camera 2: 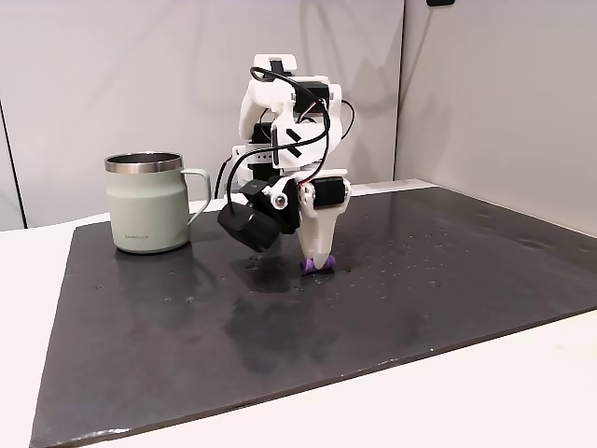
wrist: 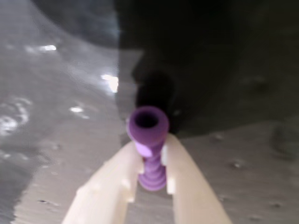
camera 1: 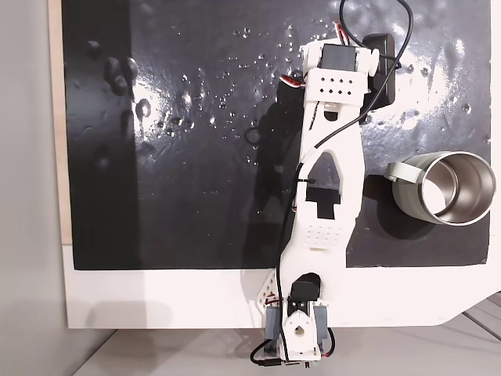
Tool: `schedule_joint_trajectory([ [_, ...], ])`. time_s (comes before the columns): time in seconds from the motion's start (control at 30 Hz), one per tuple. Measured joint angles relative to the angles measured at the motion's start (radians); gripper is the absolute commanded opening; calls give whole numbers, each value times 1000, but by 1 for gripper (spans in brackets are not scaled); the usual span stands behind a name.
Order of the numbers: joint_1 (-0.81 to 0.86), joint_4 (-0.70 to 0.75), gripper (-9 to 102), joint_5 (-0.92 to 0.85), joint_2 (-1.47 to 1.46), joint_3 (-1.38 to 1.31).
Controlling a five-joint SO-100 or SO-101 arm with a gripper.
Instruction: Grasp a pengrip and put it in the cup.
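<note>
- Pengrip (wrist: 148, 140) purple and ribbed, flared open end towards the wrist camera, lodged between the two cream fingers (wrist: 122, 179) of the gripper (wrist: 152, 161)
- Fingers closed against the narrow ribbed waist on both sides, pinching it; flared mouth sticking out past the fingertips
- In a fixed view from the side, pengrip (camera 2: 315, 266) down at the surface under the white fingertips, a sliver of purple peeking out at the bottom of the gripper (camera 2: 319, 259); touching the mat or just above it, hard to say
- In a fixed view from above, wrist and black camera housing of the arm (camera 1: 333, 157) reaching over that spot on the mat
- Cup (camera 2: 147, 203) pale grey-green with steel rim and loop handle, upright, well apart from the gripper, to the left in the side view
- Same cup (camera 1: 446, 188) at the right edge of the mat in the view from above, shiny steel inside, handle pointing towards the arm
- Small dark print low on the cup's wall, too small to read
- Black glossy mat (camera 2: 420, 280) with dimples and bright specks catching the light, spread over a white worktop (camera 1: 156, 298)
- Plain pale walls (camera 2: 121, 84) behind in the side view, a vertical corner seam right of the arm
- Arm base (camera 1: 297, 333) clamped at the near edge of the worktop, black cables looping along the arm
</note>
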Motion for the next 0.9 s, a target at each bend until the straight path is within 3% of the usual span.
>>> schedule_joint_trajectory([
  [0.53,-8,311,0,137,259,-327],
  [0.9,52,364,0,181,514,-216],
])
